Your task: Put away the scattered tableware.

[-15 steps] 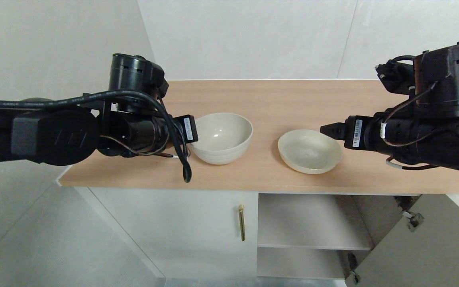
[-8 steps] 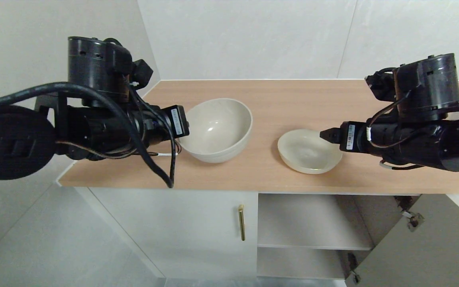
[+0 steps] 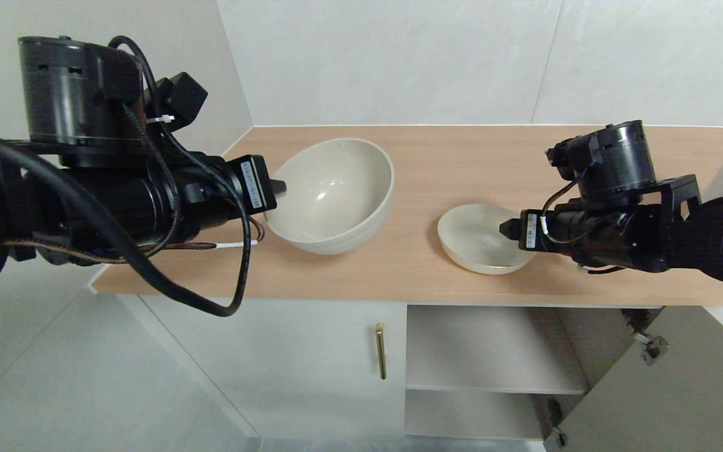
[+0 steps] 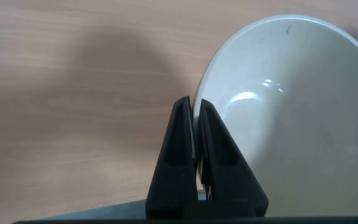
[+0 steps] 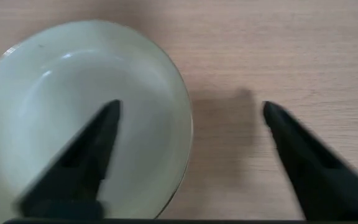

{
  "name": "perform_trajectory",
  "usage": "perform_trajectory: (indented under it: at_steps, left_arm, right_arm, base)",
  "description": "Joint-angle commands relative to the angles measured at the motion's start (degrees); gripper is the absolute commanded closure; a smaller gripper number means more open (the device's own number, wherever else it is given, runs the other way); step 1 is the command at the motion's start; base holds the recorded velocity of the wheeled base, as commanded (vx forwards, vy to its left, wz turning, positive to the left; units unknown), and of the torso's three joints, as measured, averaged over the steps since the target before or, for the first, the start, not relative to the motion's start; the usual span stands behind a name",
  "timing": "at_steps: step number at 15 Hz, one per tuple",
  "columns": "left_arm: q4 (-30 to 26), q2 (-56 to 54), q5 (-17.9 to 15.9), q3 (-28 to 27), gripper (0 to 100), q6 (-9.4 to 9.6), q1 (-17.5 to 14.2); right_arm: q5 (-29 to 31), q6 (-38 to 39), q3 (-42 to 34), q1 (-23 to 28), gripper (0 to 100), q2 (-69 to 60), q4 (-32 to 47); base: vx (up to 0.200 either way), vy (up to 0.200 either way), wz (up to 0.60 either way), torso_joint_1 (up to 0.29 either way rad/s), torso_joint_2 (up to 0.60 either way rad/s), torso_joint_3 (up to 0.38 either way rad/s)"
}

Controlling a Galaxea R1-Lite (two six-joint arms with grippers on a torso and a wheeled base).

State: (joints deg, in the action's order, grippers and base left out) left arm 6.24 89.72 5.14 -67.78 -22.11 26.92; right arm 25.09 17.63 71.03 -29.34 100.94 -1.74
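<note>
Bowl (image 3: 333, 194) is hanging tilted, seemingly clear of the table (image 3: 462, 157), its rim clamped in the left pincer (image 3: 277, 187), whose fingers are pressing almost together. Plate (image 3: 477, 238) is lying flat on the table, nearer the right arm. The right pincer (image 3: 506, 230) is standing wide, straddling the rim: one finger over the dish, one outside. Closing there looks next.

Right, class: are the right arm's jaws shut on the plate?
No, the jaws stand wide open, astride the rim of the plate.
</note>
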Motion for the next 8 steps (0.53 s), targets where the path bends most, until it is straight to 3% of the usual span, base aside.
perform_trajectory:
  at_steps: [1,8]
  left_arm:
    - [0.0,-1.1,0.0,0.2,100,-0.03,0.0]
    - [1.4,-6.5,0.1,5.5,100,-0.21,0.3]
  right_arm:
    - [-0.1,0.4,0.1,0.0,100,0.5,0.0]
    - [-0.3,1.2,-0.4,0.0,100,-2.1,0.3]
  base:
    - [0.0,0.0,0.0,0.0,0.0,0.0]
    - [0.0,0.0,0.0,0.0,0.0,0.0]
